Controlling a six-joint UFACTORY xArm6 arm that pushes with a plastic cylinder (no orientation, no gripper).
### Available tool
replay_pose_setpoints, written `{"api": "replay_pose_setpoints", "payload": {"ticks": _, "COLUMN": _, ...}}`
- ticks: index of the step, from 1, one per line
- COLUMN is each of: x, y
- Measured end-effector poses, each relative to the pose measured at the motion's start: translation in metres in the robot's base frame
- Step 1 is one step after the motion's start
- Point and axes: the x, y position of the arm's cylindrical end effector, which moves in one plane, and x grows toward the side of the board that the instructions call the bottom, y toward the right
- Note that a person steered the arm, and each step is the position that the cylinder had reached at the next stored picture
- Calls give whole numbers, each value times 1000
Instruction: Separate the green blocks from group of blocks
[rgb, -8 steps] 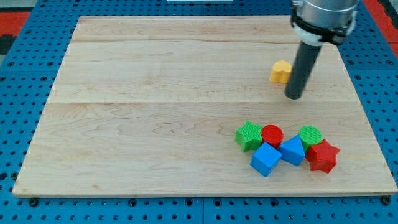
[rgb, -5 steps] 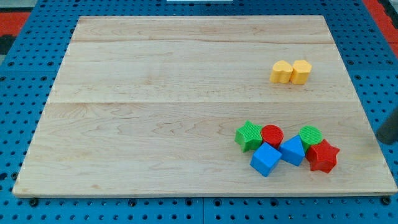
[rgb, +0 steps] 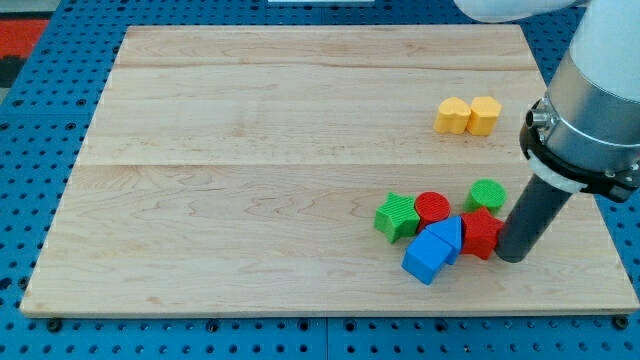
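Bright, even, diffuse lighting from overhead; colours saturated, nothing dim. Only soft, short shadows, hugging the small coloured blocks, e.g. beneath the blue cube (rgb: 427, 258) and the green star-shaped block (rgb: 397, 216). Faint darkening on the pale wooden board (rgb: 250, 150) around my tip (rgb: 512, 258) at the foot of the dark rod. Mild sheen on the rod's grey metal collar (rgb: 590, 120), no harsh glare elsewhere. Sharp focus across board, wood grain readable. Slight softness on the rod and collar. Blue perforated table (rgb: 40, 150) crisp at edges; slight perspective narrowing toward the view's top.
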Motion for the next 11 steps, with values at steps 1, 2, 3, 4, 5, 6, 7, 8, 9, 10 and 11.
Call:
{"api": "replay_pose_setpoints", "payload": {"ticks": 1, "x": -24, "y": 0}}
{"api": "replay_pose_setpoints", "payload": {"ticks": 2, "x": -27, "y": 19}}
{"api": "replay_pose_setpoints", "payload": {"ticks": 3, "x": -70, "y": 39}}
{"api": "replay_pose_setpoints", "payload": {"ticks": 4, "x": -78, "y": -27}}
{"api": "replay_pose_setpoints", "payload": {"ticks": 5, "x": -79, "y": -121}}
{"api": "replay_pose_setpoints", "payload": {"ticks": 6, "x": -95, "y": -155}}
{"api": "replay_pose_setpoints", "payload": {"ticks": 7, "x": -75, "y": -220}}
{"api": "replay_pose_setpoints", "payload": {"ticks": 8, "x": -10, "y": -229}}
{"api": "replay_pose_setpoints", "payload": {"ticks": 9, "x": -9, "y": -152}}
{"api": "replay_pose_setpoints", "payload": {"ticks": 10, "x": -10, "y": -93}}
{"api": "replay_pose_setpoints", "payload": {"ticks": 11, "x": -17, "y": -82}}
